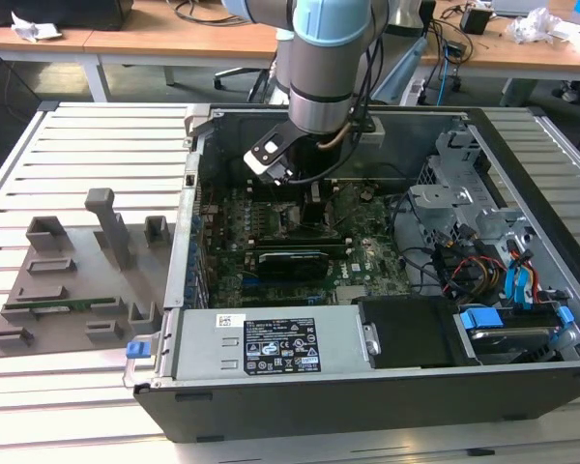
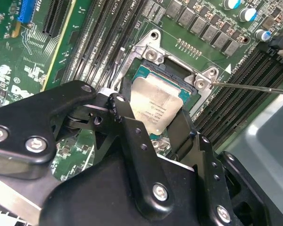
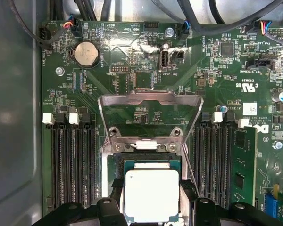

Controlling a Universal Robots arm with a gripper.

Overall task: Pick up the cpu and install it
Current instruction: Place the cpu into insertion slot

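Observation:
The cpu (image 2: 156, 106), a flat square chip with a silver-grey top, sits between the black fingers (image 2: 124, 123) of my gripper (image 2: 153, 117). It hangs just over the open socket (image 2: 153, 70) on the green motherboard. In the first wrist view the cpu (image 3: 152, 195) covers most of the socket (image 3: 151, 165), and the metal load plate (image 3: 151, 113) is swung up beyond it. In the exterior view my gripper (image 1: 312, 198) reaches down into the open computer case (image 1: 367, 416) over the motherboard (image 1: 271, 251). The jaws press on opposite edges of the chip.
Memory slots (image 3: 70, 165) flank the socket, with one green stick (image 3: 243, 165) seated. A thin socket lever (image 2: 250, 87) sticks out sideways. A power supply (image 1: 271, 343) and drive cables (image 1: 503, 280) fill the case front. A grey parts fixture (image 1: 68, 280) lies at the exterior view's left.

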